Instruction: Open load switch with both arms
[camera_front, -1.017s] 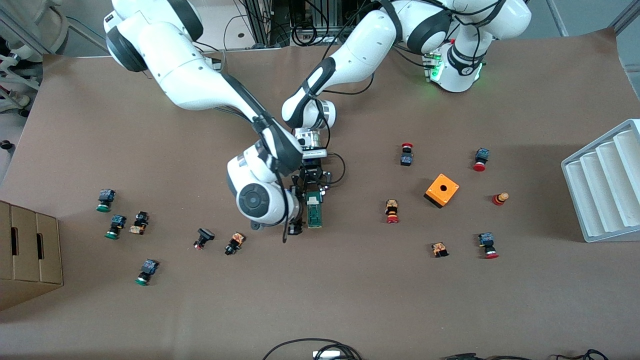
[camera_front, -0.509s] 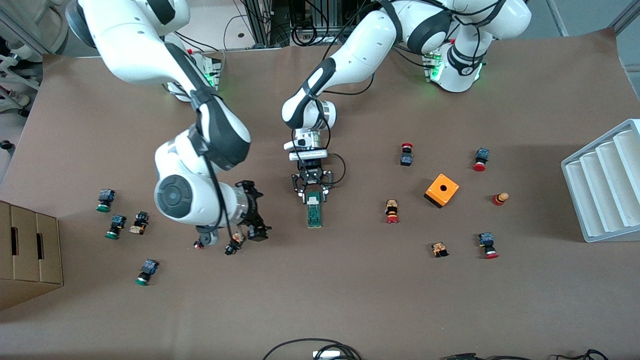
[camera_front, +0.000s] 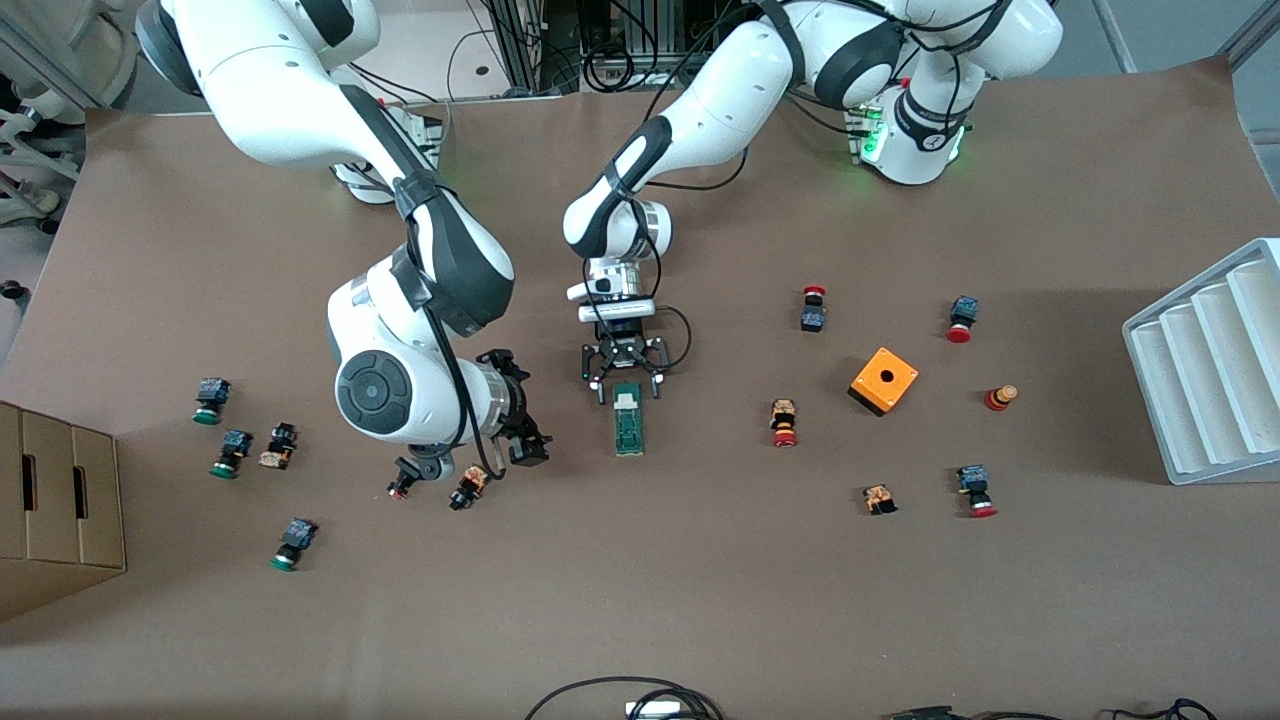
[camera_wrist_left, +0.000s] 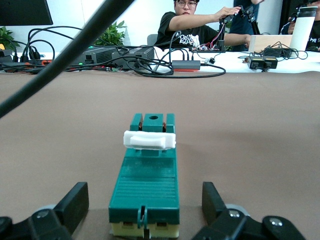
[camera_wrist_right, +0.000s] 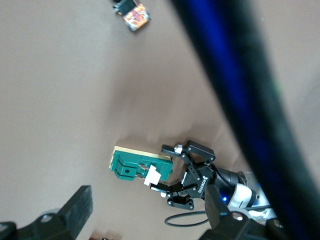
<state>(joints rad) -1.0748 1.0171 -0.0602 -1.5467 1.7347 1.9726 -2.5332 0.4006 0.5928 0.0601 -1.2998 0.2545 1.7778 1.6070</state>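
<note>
Lying flat on the brown bench (camera_front: 700, 600), the load switch (camera_front: 628, 424) sits near the middle in the front view, its long axis running toward the camera. The left pincer (camera_front: 625, 376) is low at the end of the switch farther from the camera, fingers spread wide and holding nothing. The right pincer (camera_front: 520, 430) hangs beside the switch toward the right arm's end of the bench, also wide open and empty, near a few small push buttons (camera_front: 468, 487).

In the left wrist view the load switch (camera_wrist_left: 146, 175) shows as a slim green plastic bar with ribbed top, cream underside and a small white block (camera_wrist_left: 149, 140) across it. It looks light, rigid and smooth, so it may skate on the paper-like cover; the long flat sides seem the surest hold, with the white block the part to work.

The right wrist view shows the load switch (camera_wrist_right: 140, 166) from above, with the left pincer (camera_wrist_right: 176, 175) open around its end.
</note>
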